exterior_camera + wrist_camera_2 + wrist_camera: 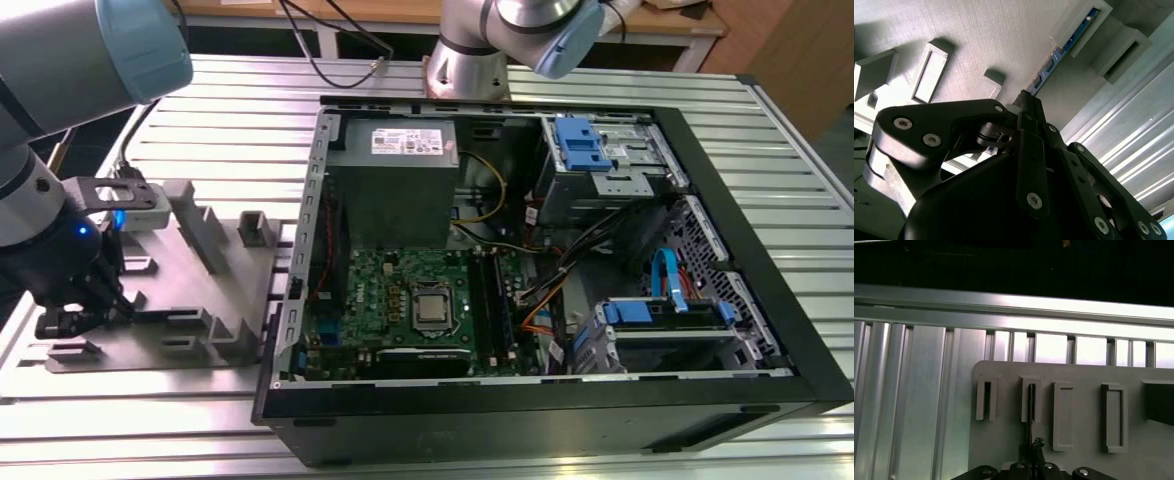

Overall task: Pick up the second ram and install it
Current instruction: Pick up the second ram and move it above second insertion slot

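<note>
Gripper (pixel 1026 101) at the grey holder (pixel 1004 450), jaws pinched narrow, seemingly on the second ram (pixel 1050 64). Holder's slots hold it edge-up for grasping.

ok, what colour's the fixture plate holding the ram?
Plain light grey. The fixture plate, second ram slotted in, shows best in the first wrist view.

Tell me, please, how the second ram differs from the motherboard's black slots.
The second ram stands on edge in the grey holder outside the case; the black slots lie on the motherboard inside it. The pincer grips the ram; the slots are untouched. Both are long and narrow.
</note>
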Available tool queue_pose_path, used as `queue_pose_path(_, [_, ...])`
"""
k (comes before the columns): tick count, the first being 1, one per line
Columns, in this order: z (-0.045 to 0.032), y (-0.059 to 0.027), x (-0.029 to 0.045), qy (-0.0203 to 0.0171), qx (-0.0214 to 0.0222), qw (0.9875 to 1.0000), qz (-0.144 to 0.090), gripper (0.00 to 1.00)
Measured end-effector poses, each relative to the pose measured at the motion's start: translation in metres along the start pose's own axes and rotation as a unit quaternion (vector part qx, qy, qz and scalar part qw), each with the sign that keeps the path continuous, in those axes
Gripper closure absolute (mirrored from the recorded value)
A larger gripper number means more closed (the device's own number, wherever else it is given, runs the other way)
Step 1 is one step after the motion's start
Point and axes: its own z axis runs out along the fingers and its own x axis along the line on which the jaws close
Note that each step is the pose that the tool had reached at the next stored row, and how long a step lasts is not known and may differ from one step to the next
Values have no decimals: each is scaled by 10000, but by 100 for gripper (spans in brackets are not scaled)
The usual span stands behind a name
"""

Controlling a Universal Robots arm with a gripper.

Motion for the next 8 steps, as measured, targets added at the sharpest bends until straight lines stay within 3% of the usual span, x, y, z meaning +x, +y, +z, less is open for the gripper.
queue_pose_path(2, [0,0,0,-4,4,10000,98,90])
queue_pose_path(8, [0,0,0,-4,4,10000,98,90])
